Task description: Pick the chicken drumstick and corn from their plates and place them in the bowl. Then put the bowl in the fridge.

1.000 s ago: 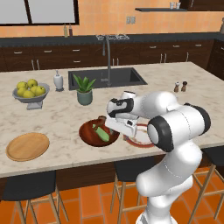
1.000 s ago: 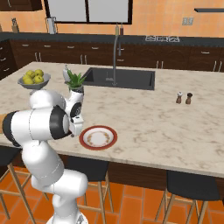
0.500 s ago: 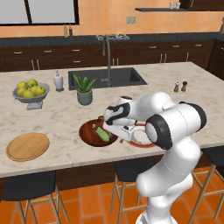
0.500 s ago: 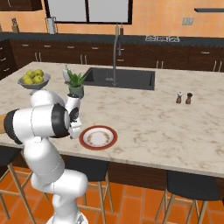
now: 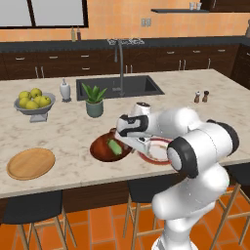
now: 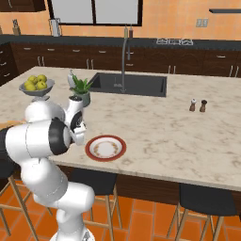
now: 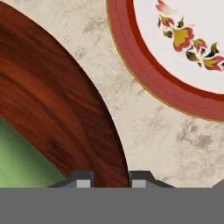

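Note:
The dark reddish-brown bowl (image 5: 103, 147) sits on the marble counter with the green corn (image 5: 115, 147) lying inside it. My gripper (image 5: 128, 142) reaches down at the bowl's right rim. In the hand view the two fingertips (image 7: 81, 180) straddle the rim of the bowl (image 7: 57, 109), still apart, with the corn (image 7: 19, 164) at the lower left. The white plate with a red-brown rim (image 5: 157, 150) lies bare just right of the bowl. The tan wooden plate (image 5: 31, 163) lies bare at the far left. The chicken drumstick is hidden. The fridge is out of view.
A grey bowl of yellow-green fruit (image 5: 34, 101), a soap bottle (image 5: 65, 90) and a potted plant (image 5: 93, 100) stand behind the bowl. The sink (image 5: 117, 87) with its tap is at the back. Two shakers (image 5: 201, 96) stand at the right. Stools line the counter's front.
The gripper's jaws are still open around the bowl's right rim. The hand has sunk slightly; the bowl has tipped and shifted slightly with the corn in it, and the plates have stayed in place.

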